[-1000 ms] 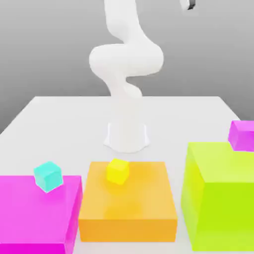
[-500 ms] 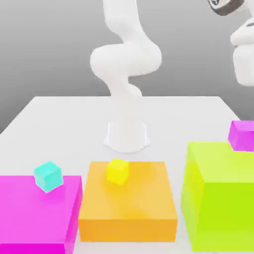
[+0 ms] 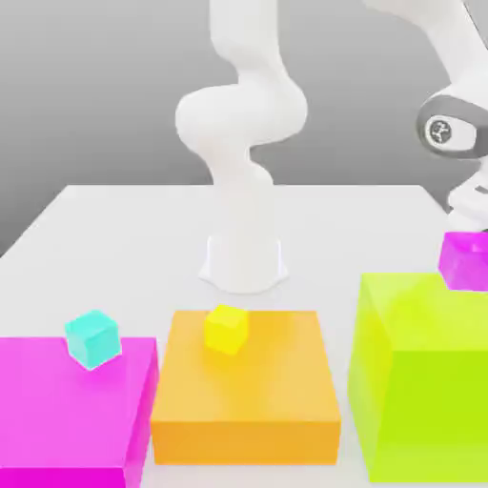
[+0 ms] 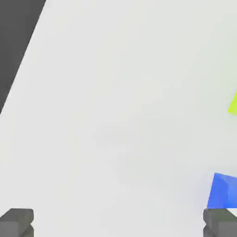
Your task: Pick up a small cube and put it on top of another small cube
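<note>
White plastic-looking links made up the Panda arm [image 3: 241, 114], which stood on a pale table [image 3: 124, 238] and reached round to the exterior view's right, where its lower section came down behind a small magenta cube [image 3: 465, 262]. That cube sat on a tall lime block [image 3: 429, 410], toward its rear edge, and was partly cut off by the picture's edge.

In the hand view the gripper [image 4: 118, 222] was spread wide, its two fingers well apart, with pale tabletop visible through the gap. The small blue cube [image 4: 222, 190] lay near one of the fingers, outside the gap, partly hidden behind that fingertip and cut off by the picture's edge. Whether the finger touched it I could not tell. A lime corner [image 4: 233, 105] showed well apart from the fingers.

In the exterior view, a low orange block [image 3: 248, 391] stood in the middle, between the lime block and a wide magenta block [image 3: 67, 410] at the exterior view's left. A small yellow cube [image 3: 227, 329] rested on the orange block near its rear edge, turned at an angle to it. A small cyan cube [image 3: 93, 339], also turned, sat at the rear of the magenta block, near the side facing the orange one.
</note>
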Available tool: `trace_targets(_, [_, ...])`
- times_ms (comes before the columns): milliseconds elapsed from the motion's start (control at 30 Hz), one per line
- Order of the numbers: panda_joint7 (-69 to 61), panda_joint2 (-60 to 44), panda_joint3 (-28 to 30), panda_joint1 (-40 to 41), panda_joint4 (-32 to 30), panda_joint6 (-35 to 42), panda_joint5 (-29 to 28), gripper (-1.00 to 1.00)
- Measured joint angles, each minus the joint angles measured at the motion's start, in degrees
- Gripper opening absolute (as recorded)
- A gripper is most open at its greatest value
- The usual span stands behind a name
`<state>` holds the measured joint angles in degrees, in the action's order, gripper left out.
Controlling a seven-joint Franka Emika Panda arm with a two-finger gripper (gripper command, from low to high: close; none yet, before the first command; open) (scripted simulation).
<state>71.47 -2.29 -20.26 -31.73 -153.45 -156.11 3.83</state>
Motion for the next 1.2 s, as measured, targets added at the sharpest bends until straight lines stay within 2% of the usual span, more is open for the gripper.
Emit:
trace_targets(100, [7.0,-0.5,2.8,2.7,-6.1,-6.7,-6.9,0.0])
trace_targets(167, [10.1,-1.0,3.4,2.8,-7.7,-8.4,-7.7,0.0])
trace_targets(400, [18.3,-8.4,10.3,-1.5,-6.3,-14.6,-18.3,0.0])
trace_targets(567, [21.2,-14.6,15.9,-6.4,-5.2,-19.4,-21.6,0.0])
trace_targets(600, [21.5,-15.4,16.4,-6.9,-5.1,-20.0,-21.9,-1.0])
trace_targets(800, [21.8,-15.8,16.7,-7.2,-5.1,-20.4,-22.1,-1.0])
trace_targets(933, [20.4,-12.3,14.4,-5.1,-5.6,-17.7,-20.8,-1.0])
trace_targets(1200, [12.4,-2.9,7.8,-1.1,-7.8,-10.6,-10.0,-1.0])
